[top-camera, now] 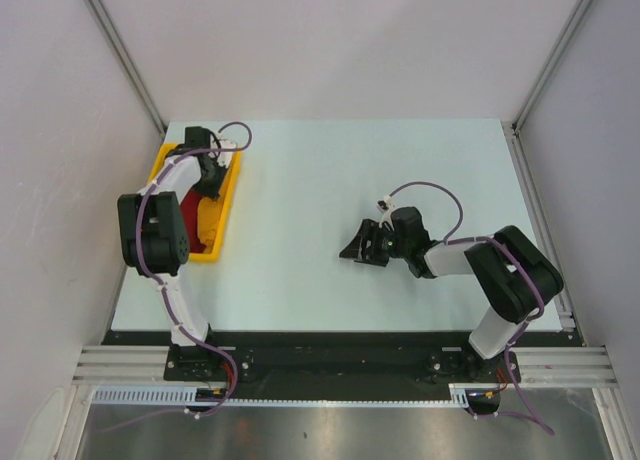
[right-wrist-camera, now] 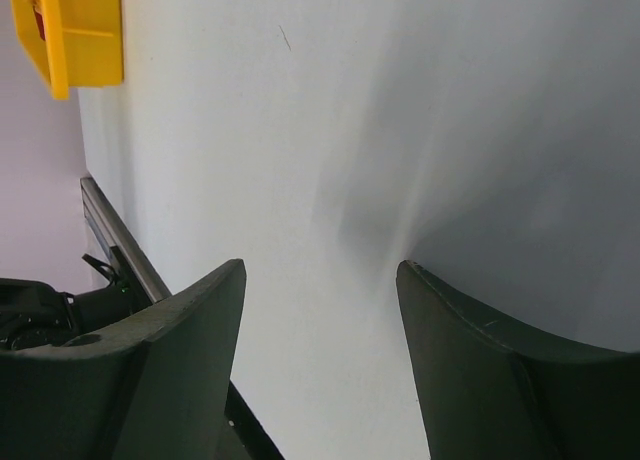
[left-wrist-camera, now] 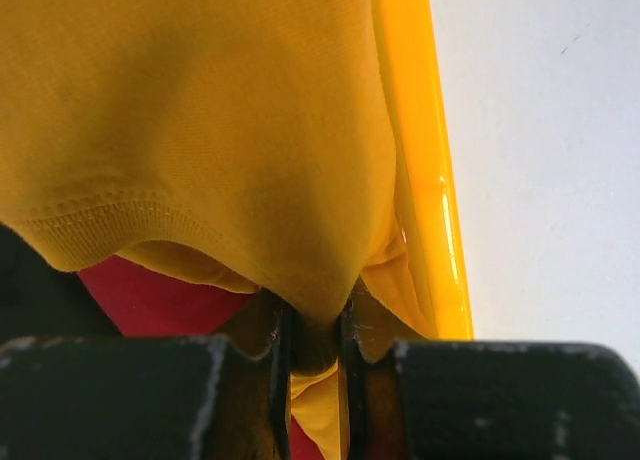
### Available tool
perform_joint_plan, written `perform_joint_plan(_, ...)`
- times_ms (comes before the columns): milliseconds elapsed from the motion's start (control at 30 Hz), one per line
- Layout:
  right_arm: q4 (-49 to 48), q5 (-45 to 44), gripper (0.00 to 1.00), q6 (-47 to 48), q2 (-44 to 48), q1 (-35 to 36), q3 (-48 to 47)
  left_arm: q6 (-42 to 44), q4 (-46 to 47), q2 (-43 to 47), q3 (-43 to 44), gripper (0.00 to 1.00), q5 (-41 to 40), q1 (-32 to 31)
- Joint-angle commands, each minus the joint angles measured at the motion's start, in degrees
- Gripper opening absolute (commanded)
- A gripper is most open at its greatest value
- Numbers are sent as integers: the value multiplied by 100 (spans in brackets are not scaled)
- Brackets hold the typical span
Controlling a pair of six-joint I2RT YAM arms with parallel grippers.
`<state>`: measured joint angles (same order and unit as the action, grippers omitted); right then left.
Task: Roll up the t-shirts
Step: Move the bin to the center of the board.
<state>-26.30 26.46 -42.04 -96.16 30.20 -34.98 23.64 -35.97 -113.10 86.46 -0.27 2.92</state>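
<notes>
Pale table (top-camera: 330, 180), grey panel walls on three sides, both arm bases at the near edge. A yellow plastic tray (top-camera: 233, 195) sits at the table's left edge.

Left gripper (left-wrist-camera: 312, 325): it is down inside the tray. In your left wrist view the jaws stand narrow, with a fold of the mustard-orange t-shirt (left-wrist-camera: 200, 130) pinched between them. The cloth drapes away from the pinch, and its stitched hem hangs loose. My guess is that a pinch on one fold was chosen so the shirt can be drawn out over the tray rim (left-wrist-camera: 420, 160) in one piece.

Under the hem you see the dark red t-shirt (left-wrist-camera: 150, 300), lying lower in the tray. There is a dark patch at the far left of that view; I cannot tell what it is.

Right gripper (right-wrist-camera: 320, 270): jaws wide, nothing between them, over bare table right of centre and well apart from the tray. It is likely parked there to take the shirt for spreading.

Judgement: this is the fetch step. The mustard shirt is unrolled and not yet on the table.

Risk: the fold may slip, or the red shirt may drag along.
</notes>
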Motion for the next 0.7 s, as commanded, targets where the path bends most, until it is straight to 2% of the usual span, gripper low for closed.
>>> perform_joint_plan(0, 319, -255, 68, 144, -289, -66, 53, 36, 230, -116, 310, 7, 80, -125)
perform_joint_plan(167, 249, -220, 68, 126, -386, -66, 62, -342, 432, -81, 293, 16, 106, -133)
perform_joint_plan(400, 301, -264, 68, 170, -368, -66, 62, -395, 670, -89, 161, 20, 562, -177)
perform_joint_plan(533, 310, -264, 68, 188, -377, -75, 62, -430, 608, -300, 328, 20, 546, -230)
perform_joint_plan(667, 284, -246, 68, 188, -404, -75, 62, -553, 565, -476, 416, 27, 528, -239)
